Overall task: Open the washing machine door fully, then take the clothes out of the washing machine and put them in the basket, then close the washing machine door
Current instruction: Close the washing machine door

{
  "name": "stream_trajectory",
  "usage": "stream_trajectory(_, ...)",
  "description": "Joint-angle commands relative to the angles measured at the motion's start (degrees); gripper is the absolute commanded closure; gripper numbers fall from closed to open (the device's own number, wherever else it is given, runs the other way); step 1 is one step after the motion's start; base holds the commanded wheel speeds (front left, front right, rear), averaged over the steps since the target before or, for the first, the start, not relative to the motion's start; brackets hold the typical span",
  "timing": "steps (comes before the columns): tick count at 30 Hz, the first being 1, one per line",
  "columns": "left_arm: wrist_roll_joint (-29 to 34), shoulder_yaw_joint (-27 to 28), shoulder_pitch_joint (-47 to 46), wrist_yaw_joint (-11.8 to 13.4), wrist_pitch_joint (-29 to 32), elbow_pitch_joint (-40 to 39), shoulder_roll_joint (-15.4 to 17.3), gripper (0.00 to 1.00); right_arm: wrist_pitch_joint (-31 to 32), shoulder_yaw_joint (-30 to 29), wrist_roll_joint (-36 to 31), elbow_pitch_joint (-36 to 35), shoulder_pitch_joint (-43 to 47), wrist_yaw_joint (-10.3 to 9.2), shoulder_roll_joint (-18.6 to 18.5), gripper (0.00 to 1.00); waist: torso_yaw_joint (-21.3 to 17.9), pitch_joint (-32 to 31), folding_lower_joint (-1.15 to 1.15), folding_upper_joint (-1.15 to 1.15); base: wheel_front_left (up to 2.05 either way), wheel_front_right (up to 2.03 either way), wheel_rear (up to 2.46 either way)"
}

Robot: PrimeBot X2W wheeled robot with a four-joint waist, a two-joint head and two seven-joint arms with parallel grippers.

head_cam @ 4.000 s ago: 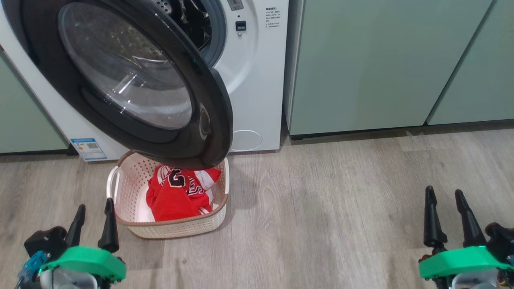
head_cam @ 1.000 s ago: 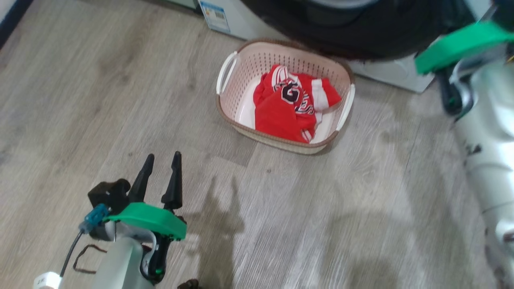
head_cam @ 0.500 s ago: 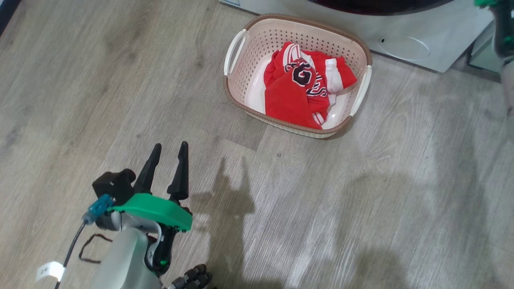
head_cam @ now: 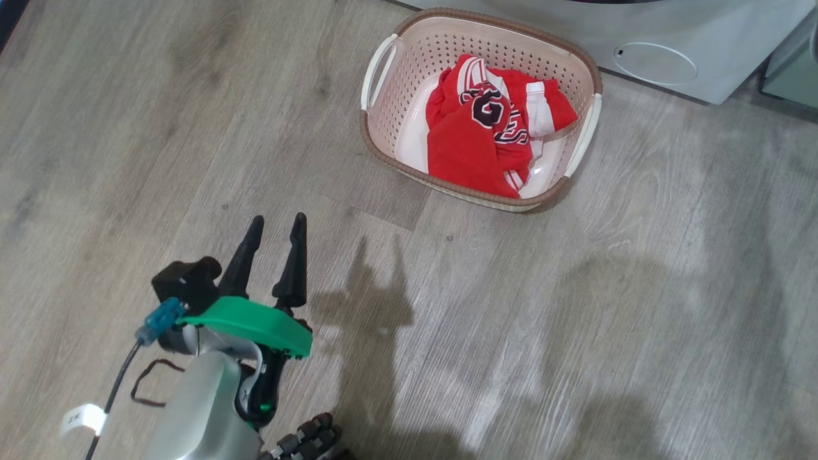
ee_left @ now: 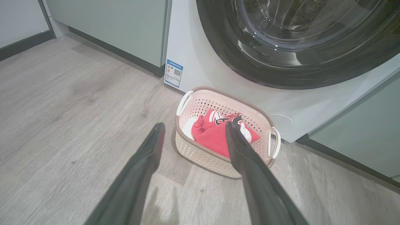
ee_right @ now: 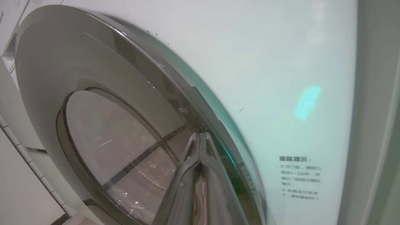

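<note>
My left gripper (head_cam: pixel 277 220) is wide open and holds nothing. Its two fingers point forward over the wood floor (head_cam: pixel 575 319), well apart from the basket (head_cam: pixel 409 70), which sits ahead of it and off to my right. In the left wrist view, the basket shows between and beyond my spread fingers.

My right gripper (ee_right: pixel 200 135) is shut tight, its fingers pressed flat together with nothing between them. Their tips are up at the door (ee_right: pixel 109 103), on the glossy black rim near its outer edge, where the rim meets the white front of the washer (head_cam: pixel 703 25). I cannot tell whether the tips press on the rim or only hover at it.

From the left wrist view, the door looks shut against the washer front, and I can see the steel drum through the clear window. In the right wrist view, the rim lies close along the white panel beside a block of small printed text.

The basket stands on the floor just in front of the washer, below the door and near the round hatch (head_cam: pixel 655 62). The clothes (head_cam: pixel 466 147) lie in it: red cloth with white stripes, bunched toward the right half, black-and-white lettering facing up. The left part of the basket bottom is bare.

A blue label (ee_left: pixel 173 73) sits low on the washer's left corner, beside the pale-green cabinets (ee_left: pixel 125 28).
</note>
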Motion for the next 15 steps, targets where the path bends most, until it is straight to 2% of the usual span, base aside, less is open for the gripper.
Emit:
stream_trajectory(1,-0.58,1.52,-1.01,0.04,-0.52,-1.32,1.11,0.0,0.2,-0.15,-0.47,-1.16,-2.99,-0.1,0.4,1.0,0.05,0.04,0.0,0.0,0.0,0.0,0.0)
stream_trajectory(9,-0.33,1.67,-0.87,0.04,-0.52,-0.85,1.11,0.0,0.2,1.38,-1.08,-0.82,-1.32,-0.1,1.24,1.0,-0.36,-1.42,0.0,0.0,0.0,0.0,0.0)
stream_trajectory(15,2.25,4.75,0.72,0.04,-0.52,0.06,1.11,0.0,0.2,4.0,0.93,-4.83,7.6,-0.1,3.92,1.0,-2.55,-7.83,0.0,0.0,0.0,0.0,0.0)
